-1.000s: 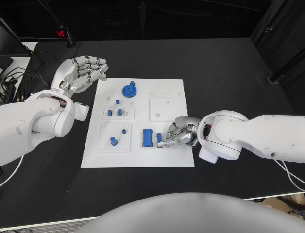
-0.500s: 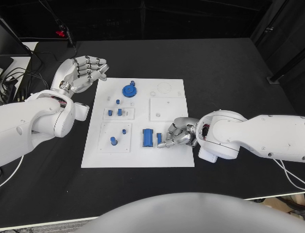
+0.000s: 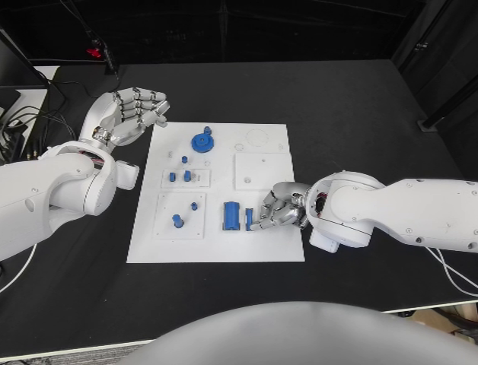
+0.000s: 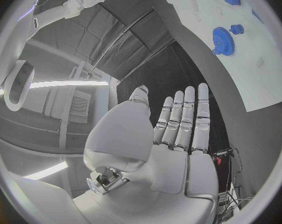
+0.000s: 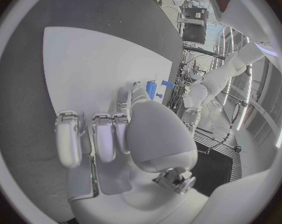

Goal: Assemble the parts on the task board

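At board's (image 3: 263, 247) near-right corner: right hand (image 3: 280, 207) fingers curled in, hold unclear | tall blue part (image 3: 231, 214) just left of them, long axis front-to-back | left hand (image 3: 132, 106) half-open, empty, well apart.

The black table (image 3: 348, 114) carries the white task board (image 3: 266, 251), which lies flat near its middle, long side running away from the robot; the board's far end also shows in the left wrist view (image 4: 252, 84); dark cables (image 3: 20, 118) trail by the table's left edge; a dark stand foot (image 3: 431, 122) rests near the right edge.
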`<action>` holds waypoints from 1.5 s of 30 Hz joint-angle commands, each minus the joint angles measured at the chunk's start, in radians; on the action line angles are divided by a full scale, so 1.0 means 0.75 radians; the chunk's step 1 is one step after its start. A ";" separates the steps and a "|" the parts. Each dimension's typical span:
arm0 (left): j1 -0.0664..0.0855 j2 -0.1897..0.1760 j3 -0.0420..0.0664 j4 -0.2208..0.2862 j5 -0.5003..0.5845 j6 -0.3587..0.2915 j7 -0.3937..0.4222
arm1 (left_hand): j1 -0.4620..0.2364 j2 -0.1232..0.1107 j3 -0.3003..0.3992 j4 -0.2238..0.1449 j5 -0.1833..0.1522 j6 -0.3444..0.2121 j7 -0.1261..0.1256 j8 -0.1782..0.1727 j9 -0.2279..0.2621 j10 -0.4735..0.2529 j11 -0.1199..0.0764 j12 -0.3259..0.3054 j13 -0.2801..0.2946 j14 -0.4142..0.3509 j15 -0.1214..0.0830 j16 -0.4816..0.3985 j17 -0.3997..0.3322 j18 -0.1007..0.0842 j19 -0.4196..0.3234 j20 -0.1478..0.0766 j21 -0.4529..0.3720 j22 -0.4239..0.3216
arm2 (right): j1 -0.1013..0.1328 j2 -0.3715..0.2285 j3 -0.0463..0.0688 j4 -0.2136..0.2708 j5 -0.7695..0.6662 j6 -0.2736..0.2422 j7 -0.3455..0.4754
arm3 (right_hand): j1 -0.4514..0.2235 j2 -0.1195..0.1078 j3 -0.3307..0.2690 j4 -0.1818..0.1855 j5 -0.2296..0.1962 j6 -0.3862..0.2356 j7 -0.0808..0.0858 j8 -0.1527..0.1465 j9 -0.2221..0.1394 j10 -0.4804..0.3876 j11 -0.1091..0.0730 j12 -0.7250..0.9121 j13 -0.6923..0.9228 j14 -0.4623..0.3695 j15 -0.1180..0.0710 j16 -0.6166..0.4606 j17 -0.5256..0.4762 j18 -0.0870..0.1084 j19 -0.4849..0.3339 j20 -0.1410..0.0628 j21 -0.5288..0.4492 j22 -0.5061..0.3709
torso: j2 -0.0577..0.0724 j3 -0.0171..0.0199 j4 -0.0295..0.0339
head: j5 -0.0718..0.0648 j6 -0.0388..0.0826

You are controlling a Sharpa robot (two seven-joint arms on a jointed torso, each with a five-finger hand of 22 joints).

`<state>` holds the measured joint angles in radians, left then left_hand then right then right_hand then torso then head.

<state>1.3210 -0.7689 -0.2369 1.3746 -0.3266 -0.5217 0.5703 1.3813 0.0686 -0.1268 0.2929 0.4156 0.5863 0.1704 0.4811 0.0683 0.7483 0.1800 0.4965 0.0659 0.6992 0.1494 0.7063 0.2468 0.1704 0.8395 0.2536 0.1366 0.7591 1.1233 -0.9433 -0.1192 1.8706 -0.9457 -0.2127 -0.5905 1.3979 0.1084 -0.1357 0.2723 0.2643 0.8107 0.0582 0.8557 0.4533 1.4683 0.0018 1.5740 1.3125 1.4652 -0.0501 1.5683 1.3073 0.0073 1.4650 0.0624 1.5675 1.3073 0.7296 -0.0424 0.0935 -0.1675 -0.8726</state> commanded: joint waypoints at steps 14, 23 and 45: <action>-0.006 -0.006 0.001 0.002 0.004 0.009 0.023 | -0.003 0.016 -0.012 0.000 0.005 -0.013 0.083 0.009 -0.002 -0.011 0.004 0.009 -0.002 -0.012 -0.001 0.010 -0.003 0.012 0.006 0.000 0.007 -0.002 | 0.007 -0.104 0.002 0.047 0.169 -0.454 0.630 | 0.008 -0.040 -0.041 0.021 0.060 -0.019 0.008 -0.036 0.002 0.137 0.002 -0.004 0.344 0.141 -0.014 0.003 0.351 -0.010 0.141 -0.013 0.004 0.351 | -0.006 0.0009 0.0024 | 0.004 0.000; -0.035 0.003 0.001 0.005 0.112 -0.004 0.128 | -0.060 0.022 -0.054 0.000 -0.024 -0.019 0.087 0.025 -0.001 -0.022 0.008 0.022 -0.002 -0.036 0.005 0.014 -0.016 0.009 -0.010 0.004 0.002 -0.007 | 0.054 -0.089 0.003 -0.114 0.614 -0.451 1.382 | -0.058 0.002 -0.125 0.026 -0.006 -0.216 0.104 -0.162 -0.089 0.062 0.089 -0.065 0.295 0.060 0.073 -0.075 0.242 0.107 -0.229 0.068 -0.399 0.151 | -0.012 0.0073 -0.0079 | 0.031 0.000; -0.108 0.027 0.002 0.032 0.316 0.011 0.375 | -0.237 -0.006 -0.120 0.000 -0.278 -0.118 0.115 0.064 0.001 -0.227 0.059 0.041 0.001 -0.459 0.097 0.015 -0.168 -0.057 -0.367 0.047 -0.096 -0.142 | 0.061 0.107 0.002 -0.352 1.017 -0.311 1.777 | -0.629 -0.377 -0.016 0.039 -0.134 -0.889 0.014 -0.227 -0.208 -1.580 0.275 -1.568 -0.940 -1.617 0.325 -1.475 -1.021 0.093 -1.559 0.273 -1.886 -0.842 | -0.012 0.0046 -0.0024 | 0.030 0.035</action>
<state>1.2397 -0.7511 -0.2369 1.3970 -0.1249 -0.5241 0.6737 1.2074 0.0674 -0.2222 0.2920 0.2102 0.5037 0.1605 0.5255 0.0681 0.5830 0.2243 0.5239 0.0649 0.3600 0.2219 0.7103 0.1215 0.1391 0.5689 0.2870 0.0668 0.6524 1.1674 -0.8651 -0.1186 1.6093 -0.2313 -0.4792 0.6556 0.9132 -0.1816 -0.1503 0.2907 0.1579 0.1477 0.0618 0.6589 0.2843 0.2807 0.2005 0.3822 0.5941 0.2515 0.1870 0.4441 0.5270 0.0818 0.2954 0.2562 0.1554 0.6743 0.7215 -0.0381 0.0897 -0.1444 -0.8561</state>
